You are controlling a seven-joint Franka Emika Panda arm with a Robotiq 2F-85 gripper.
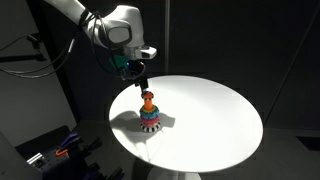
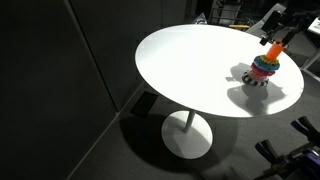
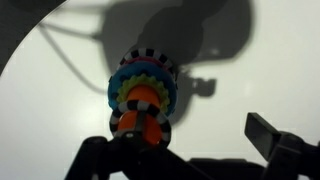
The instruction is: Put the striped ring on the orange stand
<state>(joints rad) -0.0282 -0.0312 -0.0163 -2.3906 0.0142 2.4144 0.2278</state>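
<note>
The orange stand (image 3: 140, 100) rises from a stack of coloured rings (image 3: 125, 80) with a wider black-and-white ring at the base. The thin striped ring (image 3: 158, 124) sits around the upper part of the orange peg. My gripper (image 3: 180, 150) is open and empty, just above and beside the peg, with one finger over its top and the other off to one side. In both exterior views the gripper (image 1: 140, 78) (image 2: 281, 30) hovers right over the peg top (image 1: 148, 98) (image 2: 272, 49). The striped ring is small but can be made out there.
The toy stands on a round white table (image 1: 215, 120) (image 2: 190, 60), toward one edge. Dark floor, black curtains and cables surround the table. My arm's shadow falls across the tabletop behind the stack.
</note>
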